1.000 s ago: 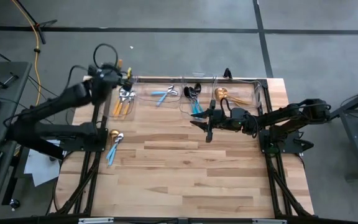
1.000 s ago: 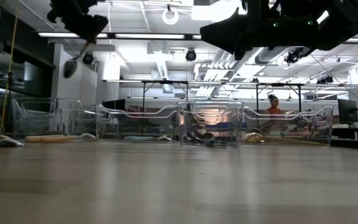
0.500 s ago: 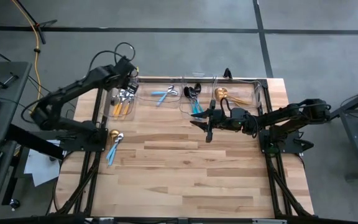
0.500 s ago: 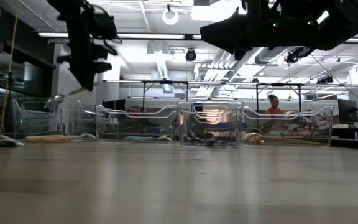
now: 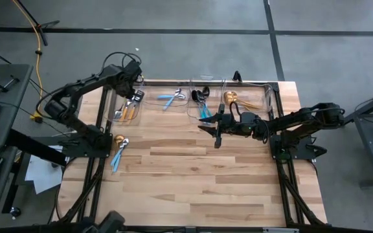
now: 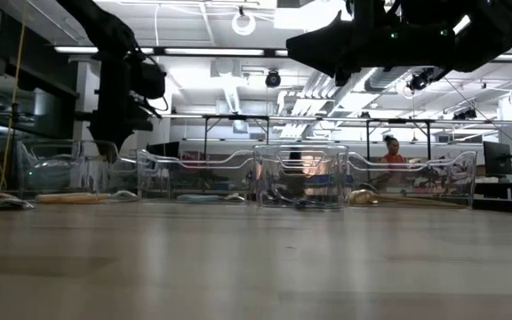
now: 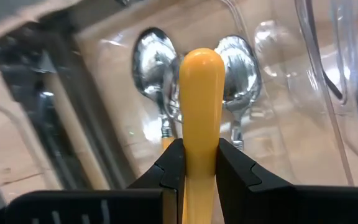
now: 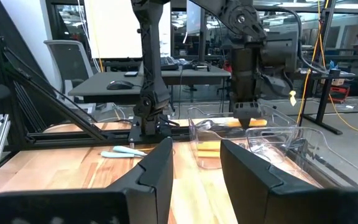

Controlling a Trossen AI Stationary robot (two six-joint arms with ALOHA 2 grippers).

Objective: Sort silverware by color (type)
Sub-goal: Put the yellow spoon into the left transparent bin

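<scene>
My left gripper [image 5: 135, 97] points down over the leftmost clear bin [image 5: 127, 109] at the table's far left and is shut on an orange-handled piece of silverware [image 7: 199, 81]. That piece's head is hidden. In the bin below lie two silver spoon heads [image 7: 151, 57] on orange handles. My right gripper [image 5: 214, 134] waits open and level near the table's middle, with nothing between its fingers [image 8: 160, 163]. More silverware lies in the other bins, and several pieces [image 5: 117, 150] lie loose on the table's left. My left gripper pinches the orange handle [image 7: 199, 134] between its two fingers, coming from above and pointing down. The handle runs along the fingers, and its rounded free end [image 7: 199, 59] sticks out past the fingertips toward the bin. The piece is clear of the spoons below.
A row of clear bins runs along the far edge: light-blue handles [image 5: 171, 97], black pieces with blue handles [image 5: 201, 100], gold pieces [image 5: 238, 99]. A gold spoon and light-blue-handled pieces lie by the left edge. Bare wood fills the near half [image 5: 193, 188]. A person [image 6: 389, 147] sits far behind.
My left gripper has carried the orange-handled piece from above the table's far left corner toward the right and down over the leftmost bin. On the way it tipped from slanting to pointing steeply down. It stayed shut on the handle.
</scene>
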